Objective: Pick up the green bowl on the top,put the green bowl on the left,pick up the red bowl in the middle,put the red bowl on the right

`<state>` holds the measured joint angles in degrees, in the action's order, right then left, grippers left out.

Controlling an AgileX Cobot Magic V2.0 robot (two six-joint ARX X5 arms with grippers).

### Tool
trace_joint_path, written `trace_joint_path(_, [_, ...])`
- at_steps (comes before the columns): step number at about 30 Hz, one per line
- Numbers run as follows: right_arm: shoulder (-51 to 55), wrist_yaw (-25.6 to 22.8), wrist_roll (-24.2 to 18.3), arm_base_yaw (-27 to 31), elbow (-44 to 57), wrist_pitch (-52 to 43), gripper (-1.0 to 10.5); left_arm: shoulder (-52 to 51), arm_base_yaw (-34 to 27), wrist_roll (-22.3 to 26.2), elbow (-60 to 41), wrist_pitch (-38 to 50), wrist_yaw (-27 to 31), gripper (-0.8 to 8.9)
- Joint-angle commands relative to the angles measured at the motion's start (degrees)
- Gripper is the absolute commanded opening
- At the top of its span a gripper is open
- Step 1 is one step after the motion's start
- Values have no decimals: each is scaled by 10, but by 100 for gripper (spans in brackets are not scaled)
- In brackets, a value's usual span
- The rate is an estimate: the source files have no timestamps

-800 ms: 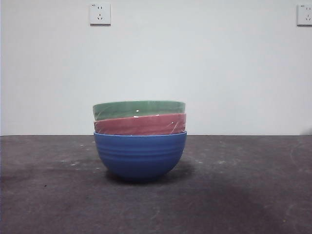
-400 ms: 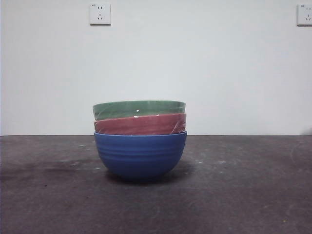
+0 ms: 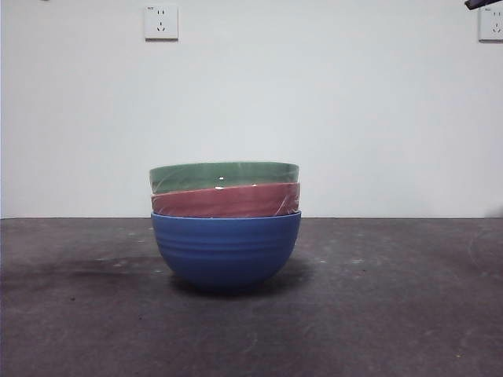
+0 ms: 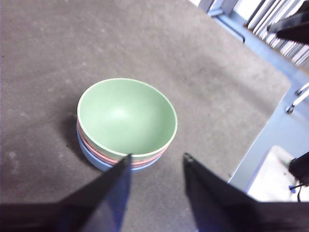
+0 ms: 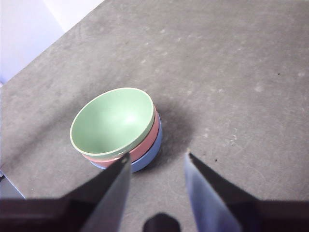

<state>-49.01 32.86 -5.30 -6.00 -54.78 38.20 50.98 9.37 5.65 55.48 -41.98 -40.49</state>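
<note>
Green bowl [image 3: 224,176]: top of a 3-bowl stack, approx. centre of table; nested in the red bowl, rim sits slightly tilted. Inside empty, glossy, seen from above in both wrist views [image 4: 126,117] [image 5: 112,122].
Red bowl [image 3: 226,201]: middle of stack, nested in the blue bowl; only its upper band shows betw. green and blue. Faint pale streaks on outside.
Blue bowl [image 3: 225,250]: bottom of stack, upright on the table, ribbed rings on outside.
Table [image 3: 393,314]: dark grey, scuffed, pale specks; stack's shadow falls beside its base.
Left gripper [image 4: 157,162]: above table, jaws apart, nothing betw. them; one jaw tip lines up w/ the stack's rim in the wrist view, contact not evident. Not touching bowls in front view.
Right gripper [image 5: 157,159]: above table, jaws apart, holding nothing; stack lies near, off to one side of the gap.
Front view, top corner: small black arm tip [image 3: 481,4] only; which arm – cannot tell.
Wall: white, two sockets [image 3: 161,22] high up.
</note>
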Motion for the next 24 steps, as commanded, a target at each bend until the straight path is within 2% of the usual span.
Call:
trace_joint_path(1, [-2, 2, -6, -1, -1, -1, 229, 39, 36, 28, 21, 3, 27, 328])
trace_joint_path(5, [-5, 2, -5, -1, -1, 0, 225, 102, 101, 72, 61, -2, 64, 328])
trace_joint_path(9, [-9, 2, -3, -1, -1, 0, 225, 176, 182, 127, 106, -22, 129, 325])
trace_joint_path(13, [-12, 2, -3, -1, -1, 0, 225, 254, 245, 148, 142, -37, 186, 315])
trace_joint_path(18, [-16, 2, -3, -1, -1, 0, 225, 336, 288, 165, 155, -26, 221, 314])
trace_joint_path(24, [-17, 2, -3, -1, -1, 1, 221, 402, 297, 185, 155, -22, 234, 314])
